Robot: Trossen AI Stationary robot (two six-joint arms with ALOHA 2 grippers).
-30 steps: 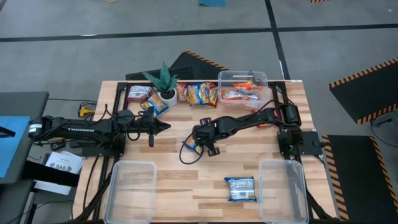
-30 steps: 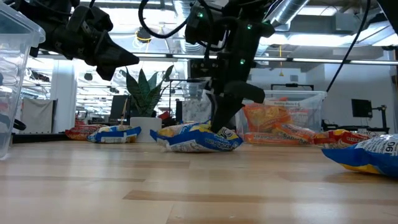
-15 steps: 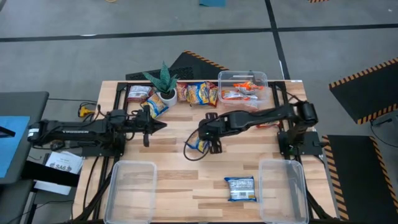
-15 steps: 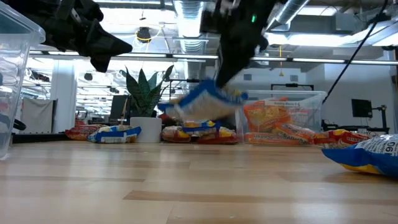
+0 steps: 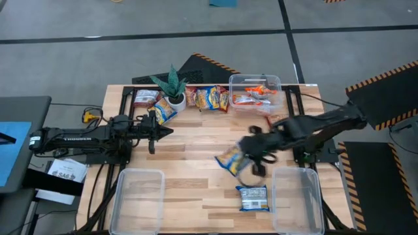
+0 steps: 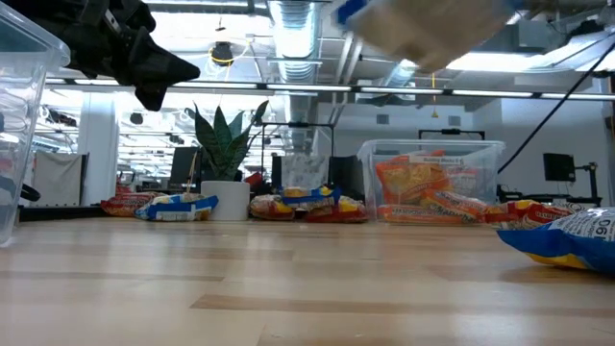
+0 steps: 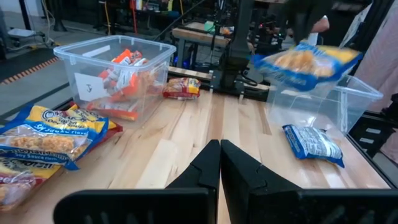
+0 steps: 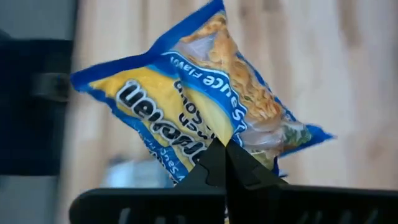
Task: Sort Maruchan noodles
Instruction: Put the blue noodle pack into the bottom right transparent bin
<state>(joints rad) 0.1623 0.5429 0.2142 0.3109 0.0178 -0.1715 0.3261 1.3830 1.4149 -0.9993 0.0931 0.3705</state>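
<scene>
Lifted off the table, blue-yellow packet [image 5: 230,159] hangs pinched in right pincer [image 5: 247,154].

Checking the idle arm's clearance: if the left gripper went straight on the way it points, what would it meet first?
Its line across the table looks free at first. The left gripper, shut, points toward the blue packet held by the right gripper, probably first, though heights are unclear.

We see the left tool [image 5: 159,131] shut, its arm stretched level and low over the desk's left side. The right tool [image 8: 224,163] is raised mid-desk, pinching a blue-yellow crinkly plastic noodle packet [image 5: 231,158].
</scene>
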